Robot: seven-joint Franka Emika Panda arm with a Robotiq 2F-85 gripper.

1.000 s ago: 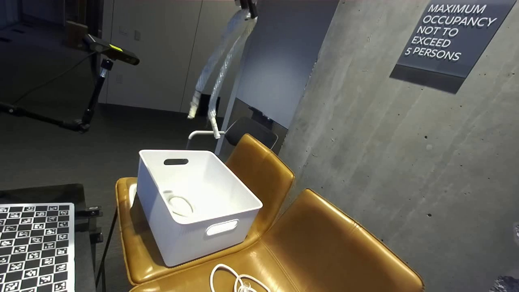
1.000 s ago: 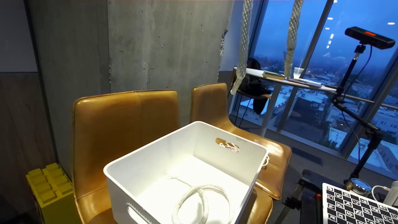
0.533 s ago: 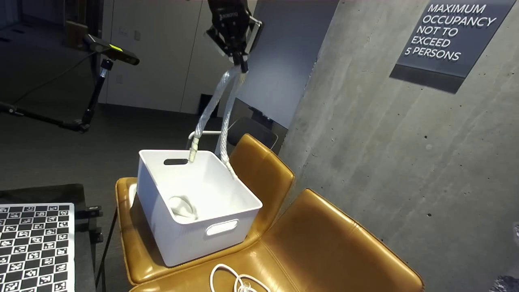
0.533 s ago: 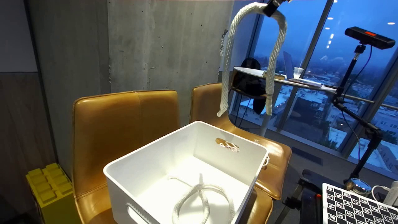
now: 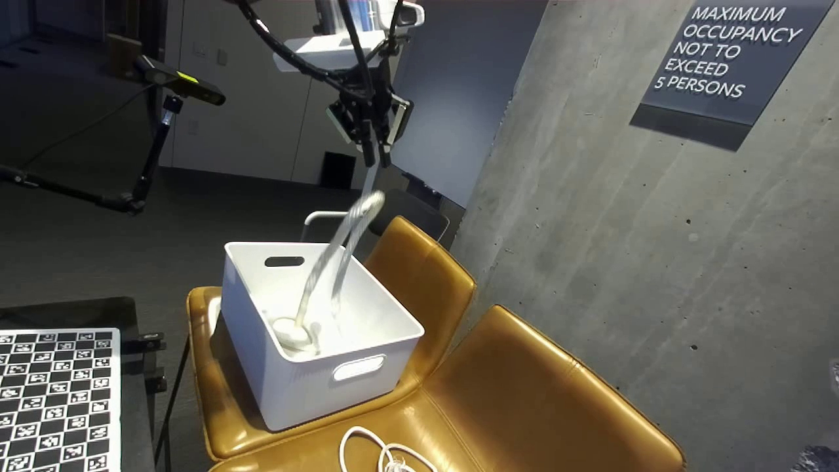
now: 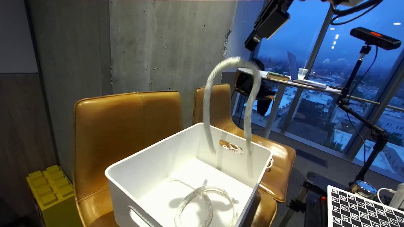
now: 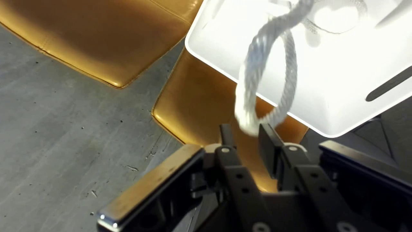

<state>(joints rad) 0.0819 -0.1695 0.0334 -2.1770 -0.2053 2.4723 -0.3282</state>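
The gripper [image 7: 246, 130] has its fingers [image 7: 269, 146] narrowly parted, clear of the white rope [image 7: 257, 51] below; this arches in midair, bend up, long axis roughly vertical, blurred ends pointing down inside the white box [image 7: 322, 116] on a tan chair [image 7: 196, 103].

You have tan leather chairs [image 6: 129, 126] before a rough concrete wall [image 5: 609, 229], an occupancy-limit sign [image 5: 721, 65] mounted on it, and dark flooring [image 5: 216, 223]; in an exterior view, tall windows [image 6: 328, 69] behind a table [image 6: 333, 90] frame dim blue sky [image 6: 298, 30].
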